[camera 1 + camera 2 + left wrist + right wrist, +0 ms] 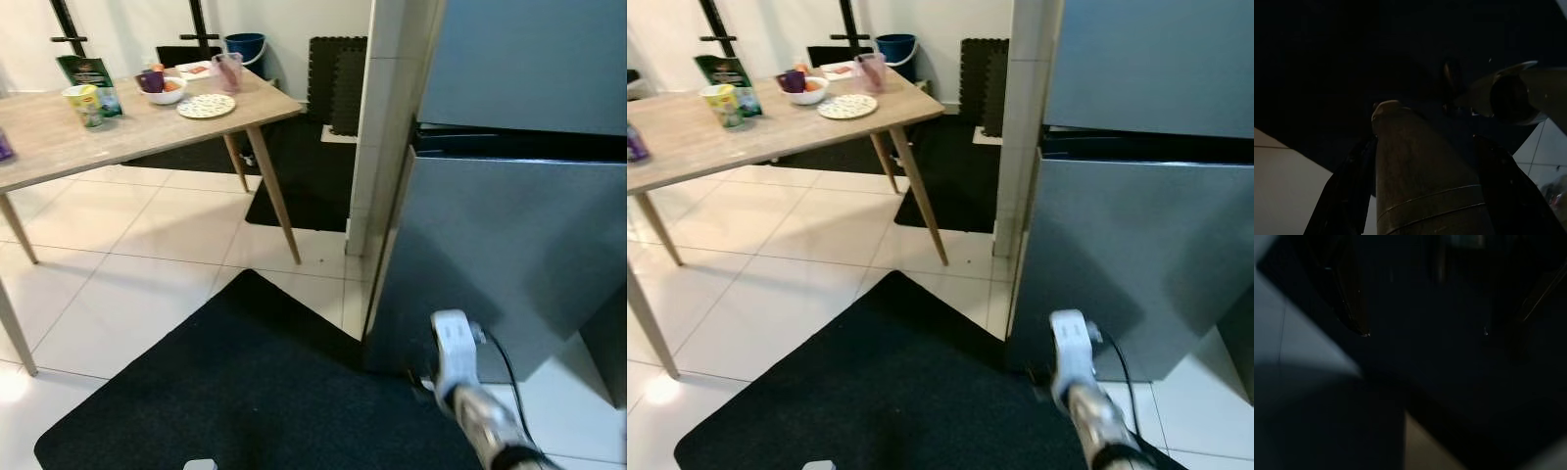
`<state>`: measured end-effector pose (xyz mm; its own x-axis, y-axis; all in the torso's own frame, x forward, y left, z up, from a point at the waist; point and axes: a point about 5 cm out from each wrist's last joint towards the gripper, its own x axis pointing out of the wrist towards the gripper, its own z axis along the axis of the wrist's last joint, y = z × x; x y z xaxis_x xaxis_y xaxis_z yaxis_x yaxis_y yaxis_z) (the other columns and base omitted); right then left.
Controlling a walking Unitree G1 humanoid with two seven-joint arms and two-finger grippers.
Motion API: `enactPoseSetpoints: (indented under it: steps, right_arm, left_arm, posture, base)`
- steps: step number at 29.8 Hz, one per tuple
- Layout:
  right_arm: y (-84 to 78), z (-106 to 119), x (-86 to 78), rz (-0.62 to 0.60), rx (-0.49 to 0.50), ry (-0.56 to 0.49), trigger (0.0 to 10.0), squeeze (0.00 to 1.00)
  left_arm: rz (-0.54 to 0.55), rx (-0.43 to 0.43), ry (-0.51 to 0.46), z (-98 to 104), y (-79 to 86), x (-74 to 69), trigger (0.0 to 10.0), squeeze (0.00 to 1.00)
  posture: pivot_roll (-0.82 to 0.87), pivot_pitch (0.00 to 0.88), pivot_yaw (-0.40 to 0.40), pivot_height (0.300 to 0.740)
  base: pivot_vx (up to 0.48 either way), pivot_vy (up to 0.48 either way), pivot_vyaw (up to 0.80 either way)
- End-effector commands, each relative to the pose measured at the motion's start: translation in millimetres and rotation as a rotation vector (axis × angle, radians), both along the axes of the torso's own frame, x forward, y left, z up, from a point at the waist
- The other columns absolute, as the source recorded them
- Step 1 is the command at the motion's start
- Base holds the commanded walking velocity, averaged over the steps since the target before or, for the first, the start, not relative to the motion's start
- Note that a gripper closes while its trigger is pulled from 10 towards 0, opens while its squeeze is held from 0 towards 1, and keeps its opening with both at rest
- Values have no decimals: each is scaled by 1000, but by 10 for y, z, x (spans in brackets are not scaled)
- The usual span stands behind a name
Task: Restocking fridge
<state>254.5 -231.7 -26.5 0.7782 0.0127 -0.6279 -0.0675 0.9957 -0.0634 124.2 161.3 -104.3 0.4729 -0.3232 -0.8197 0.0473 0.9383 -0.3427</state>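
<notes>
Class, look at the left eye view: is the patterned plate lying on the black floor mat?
No. The patterned plate lies on the wooden table, near the white bowl.

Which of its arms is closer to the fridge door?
Right. The right arm reaches forward low beside the grey fridge door. The left pincer hangs over the black mat, holding a bottle.

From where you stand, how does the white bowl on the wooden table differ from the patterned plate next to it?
The white bowl is deep and holds things, something purple and something orange; the patterned round plate is flat and carries nothing. The bowl is plain white, while the plate is pale with small speckles all over. The bowl sits farther from the table's near edge than the plate. Both rest on the light wooden table, near its fridge-side end.
</notes>
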Motion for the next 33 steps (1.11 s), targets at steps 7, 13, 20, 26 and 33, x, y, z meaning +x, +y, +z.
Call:
enactPoseSetpoints:
  steps: [7,13,20,26,33]
  right_arm:
    - [-212,-400,-662,-70,-121,264,10000,0]
    - [-363,-647,-1357,-178,-155,473,10000,0]
    - [-368,-689,-1503,-200,-152,522,10000,0]
    - [-360,-704,-1551,-196,-161,533,10000,0]
    - [-345,-709,-1553,-193,-161,532,10000,0]
  left_arm:
    - [-17,25,15,0,29,18,10000,0]
    - [-45,5,19,0,-13,17,10000,0]
    - [-68,15,22,-2,-20,12,10000,0]
    - [-68,16,21,-3,-24,11,10000,0]
    - [-75,14,22,-6,-28,0,10000,0]
  posture:
    - [-143,50,31,740]
    - [-153,47,35,740]
    - [-161,48,36,740]
    - [-161,48,38,740]
    - [-161,50,40,740]
  base:
    - [0,0,0]
    - [0,0,0]
    - [72,0,-225]
    - [270,0,-513]
    - [286,0,0]
